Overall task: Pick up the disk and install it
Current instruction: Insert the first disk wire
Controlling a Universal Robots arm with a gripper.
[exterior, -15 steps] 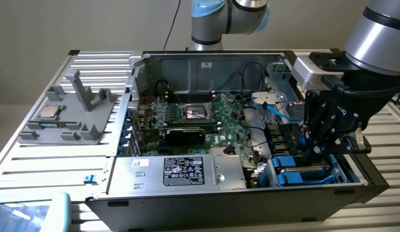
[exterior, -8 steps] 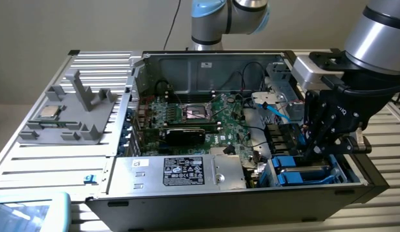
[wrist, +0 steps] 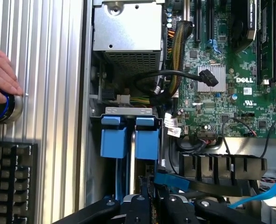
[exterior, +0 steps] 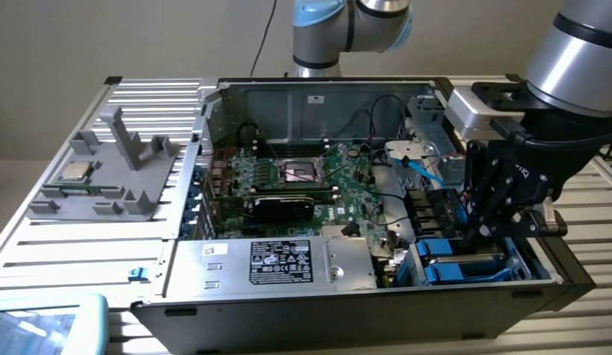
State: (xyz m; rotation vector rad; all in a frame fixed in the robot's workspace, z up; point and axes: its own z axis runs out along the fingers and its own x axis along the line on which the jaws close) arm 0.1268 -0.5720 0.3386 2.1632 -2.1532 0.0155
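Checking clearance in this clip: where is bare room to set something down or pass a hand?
Bare ribbed table lies in front of the grey fixture, left of the computer case in the exterior view. Crowded: the drive bay, where the gripper sits among blue carriers, and the motherboard.

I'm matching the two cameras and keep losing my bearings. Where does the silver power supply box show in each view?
Exterior view: the power supply lies at the case's near edge, toward the exterior view's left, with a black-and-white sticker on it.
Wrist view: the power supply shows its perforated side, next to the cable bundle.
Shared landmark: the green motherboard borders it.
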